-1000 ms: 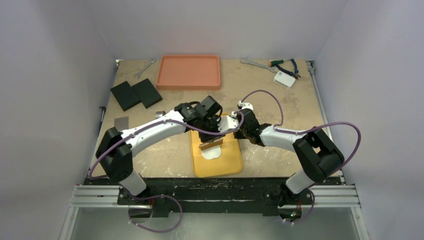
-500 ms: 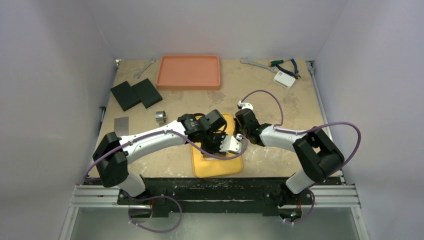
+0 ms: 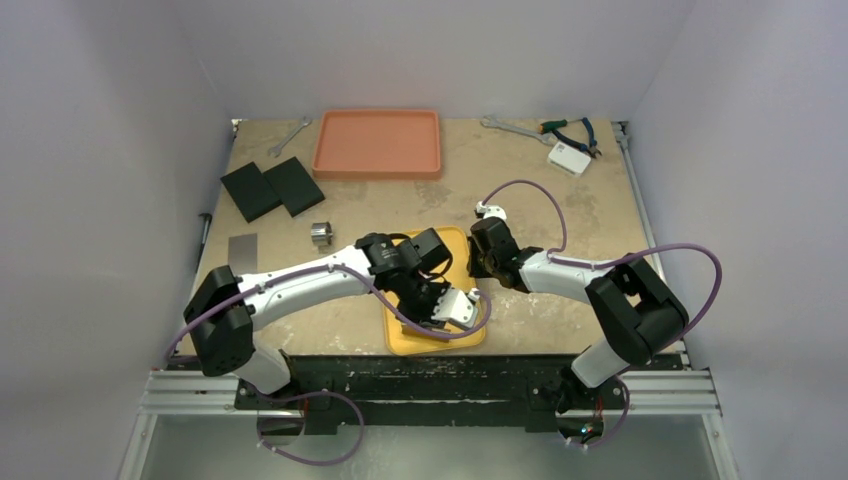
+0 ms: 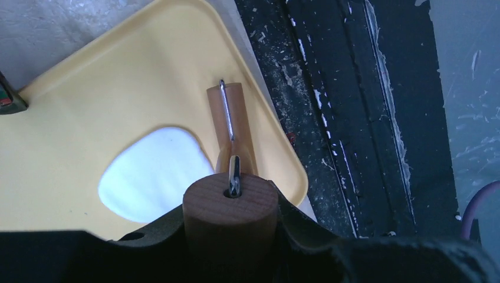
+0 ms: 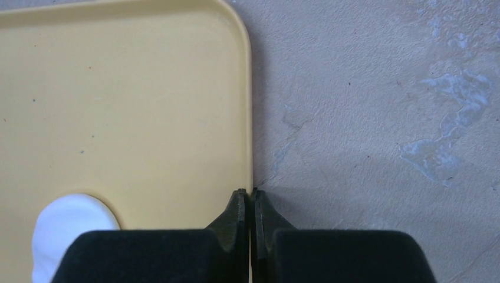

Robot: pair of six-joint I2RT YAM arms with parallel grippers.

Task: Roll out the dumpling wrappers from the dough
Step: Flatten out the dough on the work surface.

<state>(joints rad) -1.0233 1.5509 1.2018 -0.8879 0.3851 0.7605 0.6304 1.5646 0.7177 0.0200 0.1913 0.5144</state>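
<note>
left gripper [image 4: 230, 227] has pulled the rolling pin [image 4: 231, 203] back toward the yellow board [image 4: 88, 100]'s near edge
it clamps the pin, with the dumpling wrapper [image 4: 150, 177] just beside its tip; right gripper [image 5: 247, 197], closed, holds the board's rim. we should roll evenly and lightly, board braced.

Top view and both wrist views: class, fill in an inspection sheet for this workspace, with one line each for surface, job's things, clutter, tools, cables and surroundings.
Surface: worn board table, pale stains.
Job's things: yellow tray holding flattened white dough; roller at the dough's edge; ring cutter on the table.
Clutter: orange tray, black pads, grey plate, wrenches, pliers, white box.
Tools: left tool shut on the roller's handle; right tool shut on the yellow tray's edge.
Cables: purple cables loop along both arms.
Surroundings: white walls; black frame at the near edge.
</note>
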